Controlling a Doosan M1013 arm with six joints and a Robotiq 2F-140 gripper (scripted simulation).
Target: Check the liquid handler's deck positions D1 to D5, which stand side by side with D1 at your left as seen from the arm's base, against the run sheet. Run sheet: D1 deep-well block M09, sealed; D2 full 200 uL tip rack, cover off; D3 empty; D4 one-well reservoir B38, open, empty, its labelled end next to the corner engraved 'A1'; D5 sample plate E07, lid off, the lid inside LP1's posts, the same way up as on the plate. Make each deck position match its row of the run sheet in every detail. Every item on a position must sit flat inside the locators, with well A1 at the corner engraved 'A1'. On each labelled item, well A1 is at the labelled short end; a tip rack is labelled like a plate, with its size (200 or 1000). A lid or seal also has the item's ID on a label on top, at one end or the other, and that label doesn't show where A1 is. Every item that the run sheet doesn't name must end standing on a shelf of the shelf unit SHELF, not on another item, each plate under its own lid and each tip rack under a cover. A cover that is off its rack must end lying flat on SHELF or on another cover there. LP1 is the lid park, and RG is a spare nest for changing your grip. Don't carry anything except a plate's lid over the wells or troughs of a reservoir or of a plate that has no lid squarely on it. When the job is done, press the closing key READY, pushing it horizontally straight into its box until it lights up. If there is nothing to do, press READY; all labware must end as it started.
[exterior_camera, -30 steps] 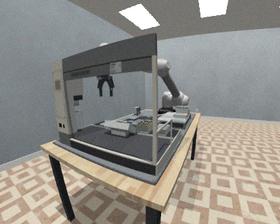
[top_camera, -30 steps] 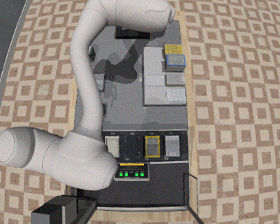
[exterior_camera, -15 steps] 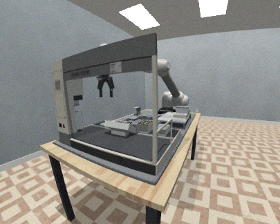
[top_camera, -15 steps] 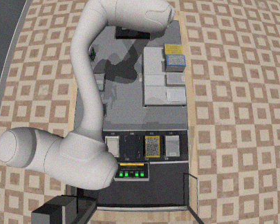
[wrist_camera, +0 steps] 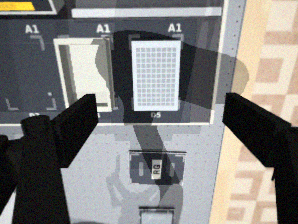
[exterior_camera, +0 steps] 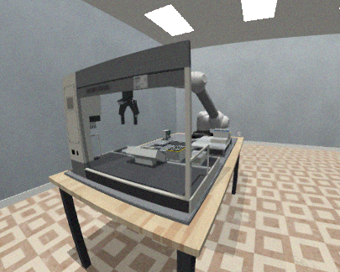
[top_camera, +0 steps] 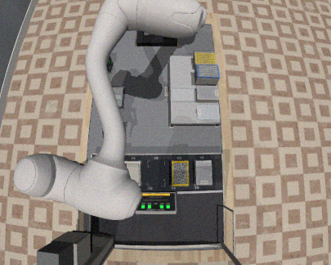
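My gripper [wrist_camera: 160, 108] is open and empty, and hangs high above the deck; it also shows in the exterior view [exterior_camera: 128, 112]. Straight below it in the wrist view, the sample plate [wrist_camera: 156, 75] sits lidless at D5, its white well grid showing. Left of it, the cream one-well reservoir [wrist_camera: 85, 75] sits at D4, and D3 [wrist_camera: 29, 75] is bare. In the top view, a grey sealed block [top_camera: 203, 172] is at D1 and a yellow-framed tip rack [top_camera: 180, 172] at D2. The arm hides D5 there.
The RG nest [wrist_camera: 156, 169] lies below D5 in the wrist view, with another nest [wrist_camera: 156, 216] at the frame's bottom edge. The shelf unit [top_camera: 193, 90] holds a yellow rack [top_camera: 204, 57], a blue rack [top_camera: 207, 74] and two grey plates. A panel with green lights [top_camera: 158, 202] fronts the deck.
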